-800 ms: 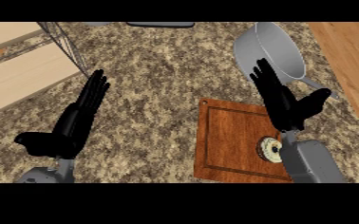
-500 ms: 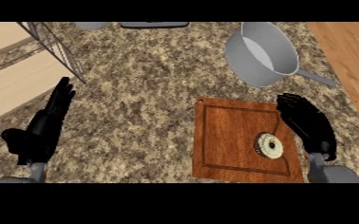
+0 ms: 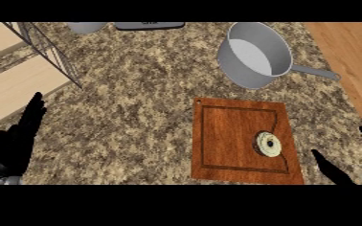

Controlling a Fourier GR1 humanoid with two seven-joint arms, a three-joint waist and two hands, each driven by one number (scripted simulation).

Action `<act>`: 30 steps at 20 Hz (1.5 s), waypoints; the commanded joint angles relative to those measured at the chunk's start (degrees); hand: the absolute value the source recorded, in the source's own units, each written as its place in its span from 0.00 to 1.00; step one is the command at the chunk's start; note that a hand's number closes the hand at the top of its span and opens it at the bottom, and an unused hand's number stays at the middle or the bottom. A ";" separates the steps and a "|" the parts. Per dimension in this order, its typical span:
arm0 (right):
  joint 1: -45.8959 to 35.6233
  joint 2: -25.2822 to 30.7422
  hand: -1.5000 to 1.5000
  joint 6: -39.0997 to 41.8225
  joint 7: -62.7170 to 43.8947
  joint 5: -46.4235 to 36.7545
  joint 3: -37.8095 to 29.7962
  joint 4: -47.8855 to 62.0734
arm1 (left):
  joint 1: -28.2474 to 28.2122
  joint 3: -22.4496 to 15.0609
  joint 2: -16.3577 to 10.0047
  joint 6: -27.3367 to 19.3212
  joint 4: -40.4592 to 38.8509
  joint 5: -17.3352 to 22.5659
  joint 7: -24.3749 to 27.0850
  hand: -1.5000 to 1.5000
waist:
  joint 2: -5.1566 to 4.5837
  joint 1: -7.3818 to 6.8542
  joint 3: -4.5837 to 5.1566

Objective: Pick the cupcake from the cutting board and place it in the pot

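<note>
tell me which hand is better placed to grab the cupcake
Right. The right hand shows just beside the cutting board, near the cupcake; the left hand rests at the view's far left.

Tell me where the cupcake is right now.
In the head view the cupcake sits at lower right, on the right half of the cutting board, below the pot.

Your single head view looks steeply down on the granite counter (image 3: 134, 115), pot (image 3: 254, 52) farther off, cutting board (image 3: 233, 139) nearer.
</note>
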State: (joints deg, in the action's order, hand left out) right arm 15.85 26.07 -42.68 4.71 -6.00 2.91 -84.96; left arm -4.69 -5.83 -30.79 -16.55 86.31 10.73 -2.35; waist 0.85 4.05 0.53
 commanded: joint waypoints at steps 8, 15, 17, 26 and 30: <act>18.35 9.02 0.00 2.52 -31.84 -19.89 8.70 -30.68 | 2.48 0.80 -1.81 3.13 0.65 0.01 -3.01 0.50 | -1.02 -3.83 -0.24; 7.38 17.20 0.00 23.20 -55.15 -17.23 9.86 -33.98 | 5.43 0.16 -0.49 4.18 -1.50 -0.50 -1.84 0.50 | -1.75 -6.35 -0.23; 5.28 19.62 0.00 29.00 -61.72 -14.62 10.01 -36.09 | 2.96 -1.87 1.01 3.34 -0.01 -1.81 -1.35 0.50 | -1.55 -6.80 -0.25; -16.45 15.84 0.00 44.12 -79.31 -1.59 14.12 -30.63 | 6.90 -0.28 0.95 3.08 0.20 -2.69 -5.53 0.50 | -1.23 -5.72 -0.45; -21.40 12.45 0.00 44.86 -80.47 -2.12 16.49 -25.64 | 3.39 1.78 -0.16 5.50 0.42 -1.98 -3.39 0.50 | -0.97 -5.37 -0.48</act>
State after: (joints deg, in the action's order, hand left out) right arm 1.09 40.37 -3.03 -64.97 -9.74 18.32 -113.04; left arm 0.15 -5.96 -29.54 -12.98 86.25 7.94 -5.87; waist -0.29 -1.58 0.09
